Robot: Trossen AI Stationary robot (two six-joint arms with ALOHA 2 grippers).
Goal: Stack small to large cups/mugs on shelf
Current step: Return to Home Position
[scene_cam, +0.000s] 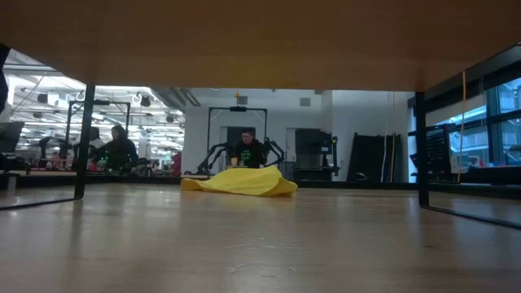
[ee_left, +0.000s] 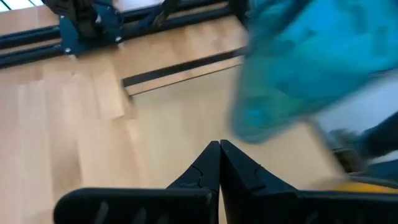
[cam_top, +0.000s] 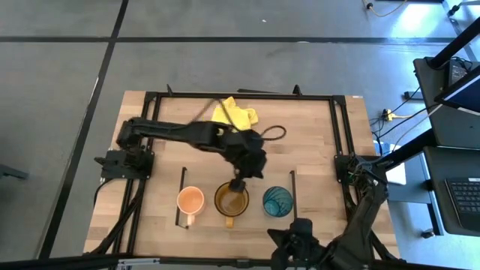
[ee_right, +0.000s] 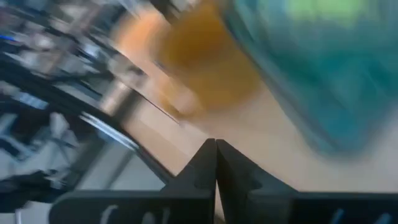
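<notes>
Two empty grippers bracket an apparently complete row. Nearest, the right gripper (cam_top: 299, 229) moves at the table's front edge, fingers together, just short of the teal tumbler (cam_top: 277, 200). On the shelf (cam_top: 256, 217), pale-orange mug (cam_top: 190, 201), amber mug (cam_top: 231, 199) and tumbler stand side by side, ordered by size as the task asks. Just beyond, the left gripper (cam_top: 238, 184), fingers together, hangs over the amber mug's far rim. Farthest lies a yellow cloth (cam_top: 234, 114).

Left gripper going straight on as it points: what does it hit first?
The left gripper, shut, would probably meet the shelf board, short of its black upright; the teal tumbler sits beside that line. Depth unclear.
</notes>
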